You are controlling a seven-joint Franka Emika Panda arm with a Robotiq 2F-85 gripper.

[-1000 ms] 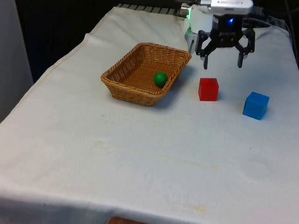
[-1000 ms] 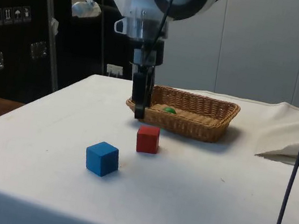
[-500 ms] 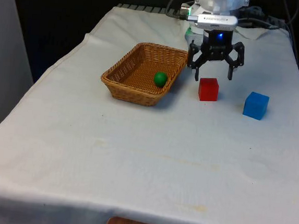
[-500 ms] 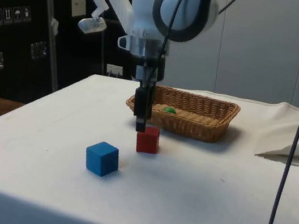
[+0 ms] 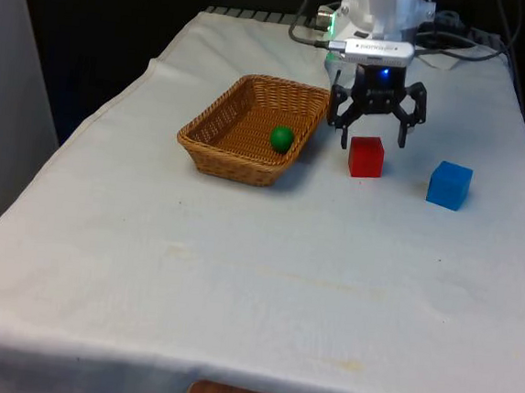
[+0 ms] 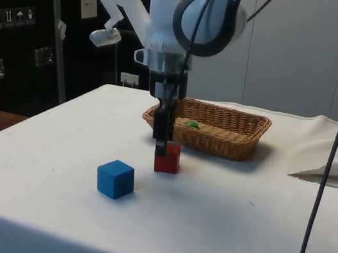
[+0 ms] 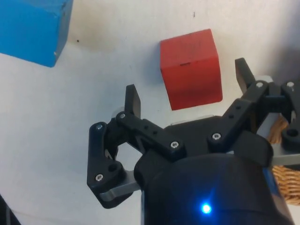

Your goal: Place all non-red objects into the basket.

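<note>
Hovering the gripper (image 5: 372, 140) in the upper right of the front view, fingers (image 7: 133, 101) spread wide and holding nothing, one on each side of the red cube (image 5: 366, 158) and just above it, not touching it as far as can be judged. Standing over the right thing, it seems: aiming for the red cube, not the blue cube (image 5: 449, 185), which is resting on the cloth well to the right of the red one in the front view and at lower left in the side view (image 6: 115, 178). Seeing the green ball (image 5: 281, 138) already lying inside the basket (image 5: 210, 111), left of centre in the front view. Suggesting to centre over the red cube, so as not to be knocking it; then squaring the fingers to two flat faces, and descending with the fingers kept apart until they are bracketing the cube's middle.
</note>
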